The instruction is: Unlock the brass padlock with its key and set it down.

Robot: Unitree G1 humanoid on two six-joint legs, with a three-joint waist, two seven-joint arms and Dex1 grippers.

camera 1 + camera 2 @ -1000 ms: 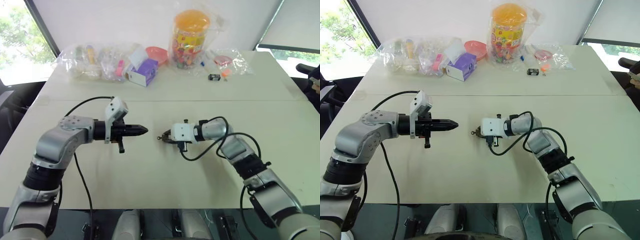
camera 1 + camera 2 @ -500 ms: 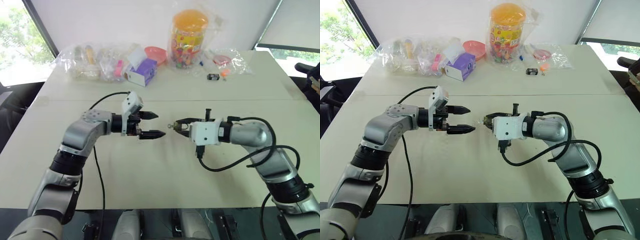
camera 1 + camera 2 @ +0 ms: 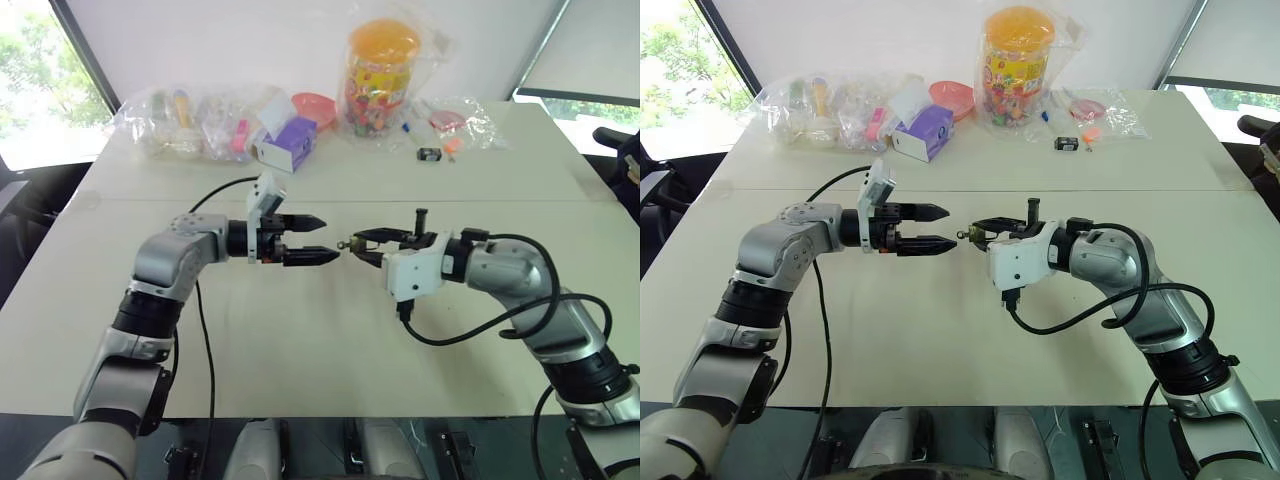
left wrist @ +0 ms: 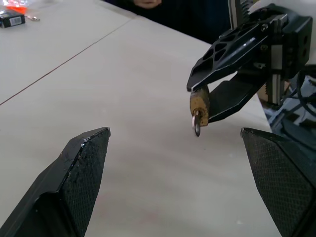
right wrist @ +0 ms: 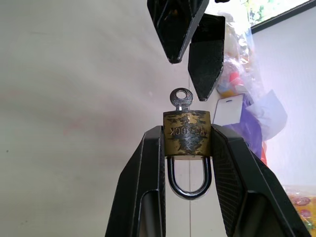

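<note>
My right gripper (image 5: 187, 129) is shut on the brass padlock (image 5: 187, 133), pinching its golden body from both sides and holding it above the table. The silver shackle (image 5: 189, 185) hangs closed between the fingers. The key (image 5: 180, 98) sticks out of the padlock's outer end toward my left gripper. My left gripper (image 3: 326, 240) is open and holds nothing. Its fingertips (image 3: 333, 257) point at the key from a short gap away. In the left wrist view the padlock (image 4: 199, 102) and the key (image 4: 196, 123) sit between my spread fingers (image 4: 84, 163), farther out.
Along the table's far edge lie clear plastic bags (image 3: 185, 120), a purple box (image 3: 290, 140), a pink bowl (image 3: 313, 105), an orange-lidded jar (image 3: 383, 75) and a small black item (image 3: 428, 154). The white tabletop (image 3: 300, 340) spreads below both grippers.
My left gripper went from shut to open and moved right toward the key. My right gripper rose from the tabletop with the padlock and rolled. Little has moved in the last half second.
</note>
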